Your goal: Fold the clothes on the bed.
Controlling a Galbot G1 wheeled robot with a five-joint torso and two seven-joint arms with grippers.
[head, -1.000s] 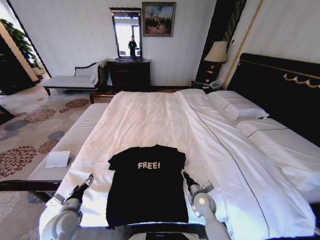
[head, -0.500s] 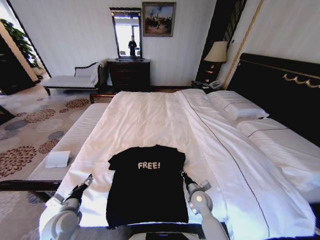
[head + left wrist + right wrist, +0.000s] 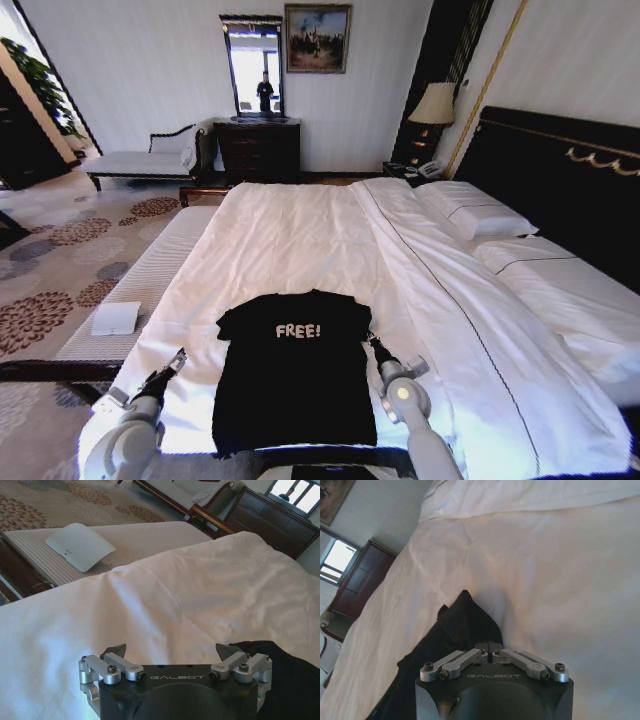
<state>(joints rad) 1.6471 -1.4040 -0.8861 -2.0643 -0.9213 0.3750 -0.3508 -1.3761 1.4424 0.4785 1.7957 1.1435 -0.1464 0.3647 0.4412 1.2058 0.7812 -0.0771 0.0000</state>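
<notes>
A black T-shirt [image 3: 296, 375] printed "FREE!" lies flat at the near edge of the bed [image 3: 300, 230], which has white sheets. My left gripper [image 3: 172, 366] hovers over the sheet just off the shirt's left side. In the left wrist view the left gripper [image 3: 171, 651] stands open with nothing between its fingers, and the shirt [image 3: 287, 680] lies beside it. My right gripper [image 3: 374, 346] is at the shirt's right sleeve. In the right wrist view the right gripper [image 3: 488, 646] is shut, its tips meeting on the edge of the bunched sleeve [image 3: 465, 622].
White pillows [image 3: 475, 210] lie against the dark headboard [image 3: 560, 170] at the right. A striped bench [image 3: 150, 275] with a white pad [image 3: 116, 318] runs along the bed's left side. A chaise [image 3: 150, 160], a dresser [image 3: 258, 148] and a lamp [image 3: 433, 103] stand by the far wall.
My right gripper has shifted slightly forward and to the right at the shirt's sleeve. The left arm and the shirt's outline look the same.
</notes>
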